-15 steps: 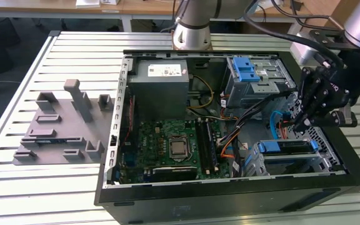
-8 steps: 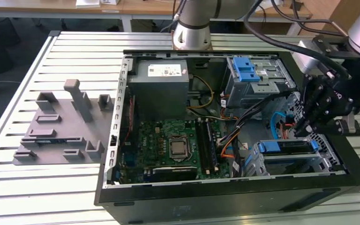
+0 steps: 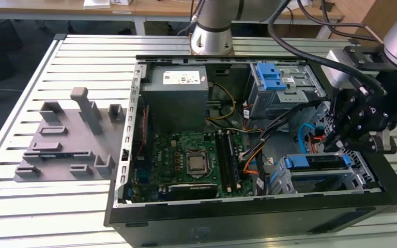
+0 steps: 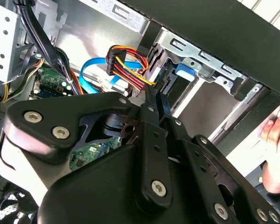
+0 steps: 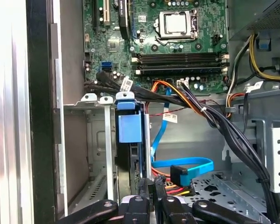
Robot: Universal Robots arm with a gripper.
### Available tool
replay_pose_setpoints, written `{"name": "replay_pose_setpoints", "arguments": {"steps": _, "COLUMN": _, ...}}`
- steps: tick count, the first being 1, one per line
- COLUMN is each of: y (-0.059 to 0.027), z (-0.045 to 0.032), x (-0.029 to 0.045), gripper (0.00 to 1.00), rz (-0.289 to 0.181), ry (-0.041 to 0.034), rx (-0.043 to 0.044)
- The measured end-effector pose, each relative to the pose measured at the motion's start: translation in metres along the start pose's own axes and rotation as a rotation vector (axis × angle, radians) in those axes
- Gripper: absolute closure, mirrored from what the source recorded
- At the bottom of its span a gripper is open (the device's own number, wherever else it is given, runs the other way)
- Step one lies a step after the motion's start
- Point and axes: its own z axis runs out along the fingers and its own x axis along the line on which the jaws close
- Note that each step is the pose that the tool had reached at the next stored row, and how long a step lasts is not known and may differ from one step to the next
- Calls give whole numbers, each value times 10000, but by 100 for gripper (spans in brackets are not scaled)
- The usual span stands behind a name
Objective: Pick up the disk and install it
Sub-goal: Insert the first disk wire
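Note:
The disk sits in the lower drive cage of the open computer case, with its blue carrier facing out. In the first wrist view the disk stands on edge in a cage slot, blue tab at the far end. My gripper hangs over the cage at the exterior view's right, just behind the disk. Its black fingers lie nearly shut by the disk's rear end, most likely with something thin between them. In the second wrist view the gripper points at the blue carrier end. Contact with the disk cannot be made out.
Red, yellow and black power cables and a blue data cable run close to the fingers. The motherboard, a grey power supply box and an upper cage with a blue latch fill the case. A grey fixture lies left. A person's hand rests outside the case.

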Motion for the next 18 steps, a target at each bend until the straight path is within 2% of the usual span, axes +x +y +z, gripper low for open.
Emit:
{"name": "replay_pose_setpoints", "arguments": {"steps": 4, "y": -1, "z": 16, "x": 61, "gripper": 83, "rz": -9, "ry": -176, "rx": 44}}
{"name": "replay_pose_setpoints", "arguments": {"steps": 8, "y": 5, "z": 25, "x": 87, "gripper": 83, "rz": -13, "ry": -229, "rx": 56}}
{"name": "replay_pose_setpoints", "arguments": {"steps": 13, "y": 11, "z": 33, "x": 124, "gripper": 83, "rz": -62, "ry": -530, "rx": 41}}
{"name": "replay_pose_setpoints", "arguments": {"steps": 15, "y": 10, "z": 36, "x": 140, "gripper": 83, "rz": -64, "ry": -729, "rx": 30}}
{"name": "replay_pose_setpoints", "arguments": {"steps": 16, "y": 10, "z": 37, "x": 150, "gripper": 83, "rz": -64, "ry": -782, "rx": 28}}
{"name": "replay_pose_setpoints", "arguments": {"steps": 18, "y": 9, "z": 40, "x": 176, "gripper": 83, "rz": -65, "ry": -818, "rx": 26}}
